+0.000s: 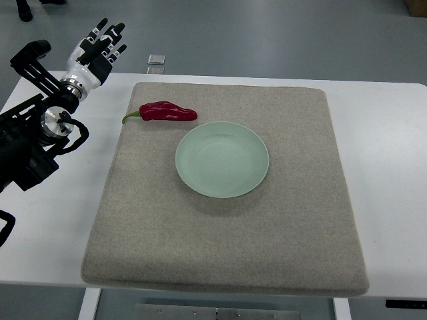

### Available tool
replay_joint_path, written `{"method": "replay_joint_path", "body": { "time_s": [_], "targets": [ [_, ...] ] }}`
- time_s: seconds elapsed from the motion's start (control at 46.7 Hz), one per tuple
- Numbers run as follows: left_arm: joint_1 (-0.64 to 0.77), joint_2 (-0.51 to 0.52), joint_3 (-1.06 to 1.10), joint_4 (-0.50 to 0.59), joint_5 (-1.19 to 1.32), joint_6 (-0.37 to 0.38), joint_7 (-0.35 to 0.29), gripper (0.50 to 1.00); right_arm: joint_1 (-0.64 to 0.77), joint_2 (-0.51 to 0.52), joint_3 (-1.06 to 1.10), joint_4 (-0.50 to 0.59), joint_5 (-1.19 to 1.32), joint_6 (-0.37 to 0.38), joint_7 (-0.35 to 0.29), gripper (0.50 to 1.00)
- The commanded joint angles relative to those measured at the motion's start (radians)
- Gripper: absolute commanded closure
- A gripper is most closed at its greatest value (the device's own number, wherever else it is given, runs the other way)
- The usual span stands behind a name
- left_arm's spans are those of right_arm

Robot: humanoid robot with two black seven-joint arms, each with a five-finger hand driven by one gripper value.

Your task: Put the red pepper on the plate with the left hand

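Observation:
A dark red pepper (167, 111) with a green stem lies on the grey felt mat (227, 247), just beyond the upper left rim of the pale green plate (221, 159). The plate is empty and sits in the middle of the mat. My left hand (101, 43) is raised over the far left corner of the white table, well left of the pepper. Its fingers are spread and hold nothing. The right arm does not show.
The mat covers most of the white table (380, 167). A small clear object (157, 60) lies past the table's far edge. The floor shows beyond.

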State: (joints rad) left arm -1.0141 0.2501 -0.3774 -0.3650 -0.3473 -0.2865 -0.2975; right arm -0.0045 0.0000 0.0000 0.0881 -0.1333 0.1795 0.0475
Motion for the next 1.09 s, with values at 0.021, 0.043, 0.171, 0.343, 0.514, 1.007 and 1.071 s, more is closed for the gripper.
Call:
{"method": "replay_joint_path", "body": {
  "time_s": [0.021,0.043,0.171,0.343,0.514,1.007,1.071],
  "targets": [
    [-0.006,-0.002,-0.001,-0.003,0.089,0.003,0.000,0.512,0.000,0.000,0.000,0.001,0.000,0.000,0.000,0.572],
    [-0.008,-0.002,-0.001,-0.003,0.103,0.003,0.000,0.512,0.000,0.000,0.000,0.001,0.000,0.000,0.000,0.572],
    [-0.015,0.000,-0.001,-0.011,0.189,0.003,-0.002,0.512,-0.002,0.000,0.000,0.001,0.000,0.000,0.000,0.572],
    [-0.021,0.000,-0.001,-0.031,0.347,0.003,0.000,0.512,0.000,0.000,0.000,-0.001,0.000,0.000,0.000,0.572],
    [-0.026,0.000,0.023,-0.032,0.534,0.003,0.000,0.512,0.000,0.000,0.000,-0.001,0.001,0.000,0.000,0.572],
    [-0.135,0.061,0.259,-0.114,0.826,-0.005,-0.002,0.512,0.000,0.000,0.000,-0.001,0.000,0.000,0.000,0.572],
    [-0.150,0.069,0.330,-0.126,0.844,-0.005,-0.002,0.512,-0.002,0.000,0.000,0.001,0.000,0.000,0.000,0.572]
  ]
}}
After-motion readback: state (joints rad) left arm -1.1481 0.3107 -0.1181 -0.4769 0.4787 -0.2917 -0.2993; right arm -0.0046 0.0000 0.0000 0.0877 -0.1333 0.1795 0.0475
